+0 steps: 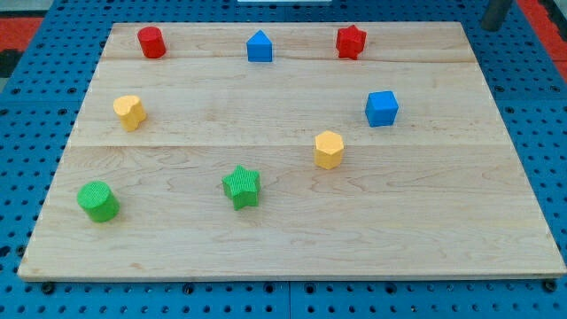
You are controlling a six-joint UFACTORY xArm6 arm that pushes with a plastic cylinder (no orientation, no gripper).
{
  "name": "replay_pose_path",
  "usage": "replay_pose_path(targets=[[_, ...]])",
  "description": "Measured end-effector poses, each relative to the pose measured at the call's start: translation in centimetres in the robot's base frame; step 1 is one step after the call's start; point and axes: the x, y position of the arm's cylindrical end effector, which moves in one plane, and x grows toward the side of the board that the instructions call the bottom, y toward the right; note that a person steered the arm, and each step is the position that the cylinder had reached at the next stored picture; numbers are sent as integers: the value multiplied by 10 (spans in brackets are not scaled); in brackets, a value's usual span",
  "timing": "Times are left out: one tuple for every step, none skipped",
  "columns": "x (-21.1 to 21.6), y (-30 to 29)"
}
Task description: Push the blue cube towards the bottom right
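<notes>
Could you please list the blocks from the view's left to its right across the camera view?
Green cylinder → yellow block → red cylinder → green star → blue pointed block → yellow hexagonal block → red star → blue cube.

You have a pale wooden board (292, 248) lying on a blue pegboard table (35, 124). On the board sit a red cylinder (151, 42), blue house-shaped block (260, 46), red star (351, 42), yellow block (130, 112), blue cube (382, 108), yellow hexagonal block (329, 149), green star (242, 186) and green cylinder (97, 201).

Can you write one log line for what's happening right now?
tip: top right corner, off the board | blue cube: right side, untouched | push: not started
</notes>
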Motion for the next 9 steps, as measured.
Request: replay_pose_path(targets=[[0, 0], [-1, -2], [0, -2], [36, 7], [107, 6], [127, -1], [132, -46], [134, -156], [152, -226]])
